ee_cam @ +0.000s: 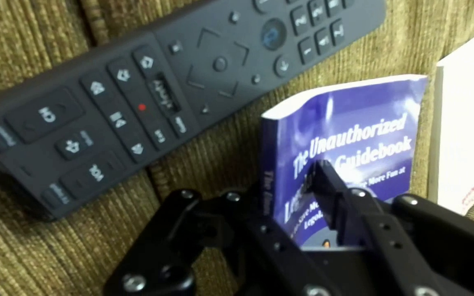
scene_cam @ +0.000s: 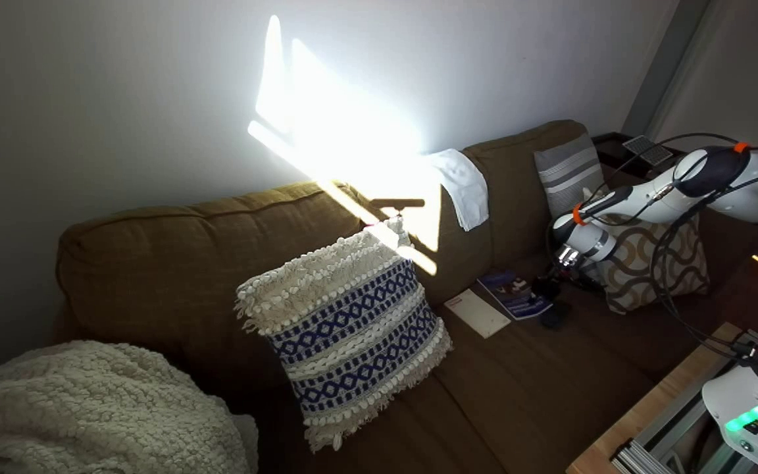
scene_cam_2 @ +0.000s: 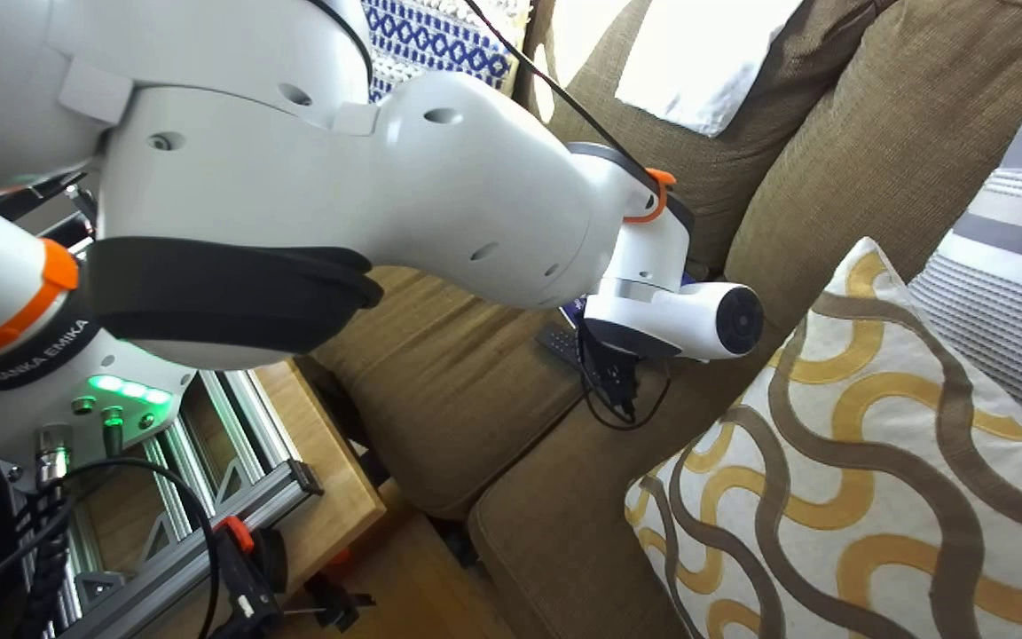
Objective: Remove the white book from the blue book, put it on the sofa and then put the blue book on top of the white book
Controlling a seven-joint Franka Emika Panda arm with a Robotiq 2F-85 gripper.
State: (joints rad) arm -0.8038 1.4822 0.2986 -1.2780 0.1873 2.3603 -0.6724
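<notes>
Black two-finger gripper [ee_cam: 291, 179] seems to pinch glossy blue book [ee_cam: 358, 142] spine-side, likely for stacking on thin white book [ee_cam: 466, 115].

Home living room, brown sofa [scene_cam: 537, 382], patterned pillows [scene_cam: 359, 339], remote control [ee_cam: 167, 107]

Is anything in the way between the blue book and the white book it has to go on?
Nothing visible stands in the way: between the blue book and the white book, the wrist view shows only a strip of the sofa. The remote lies on the blue book's opposite side, off that path.
</notes>
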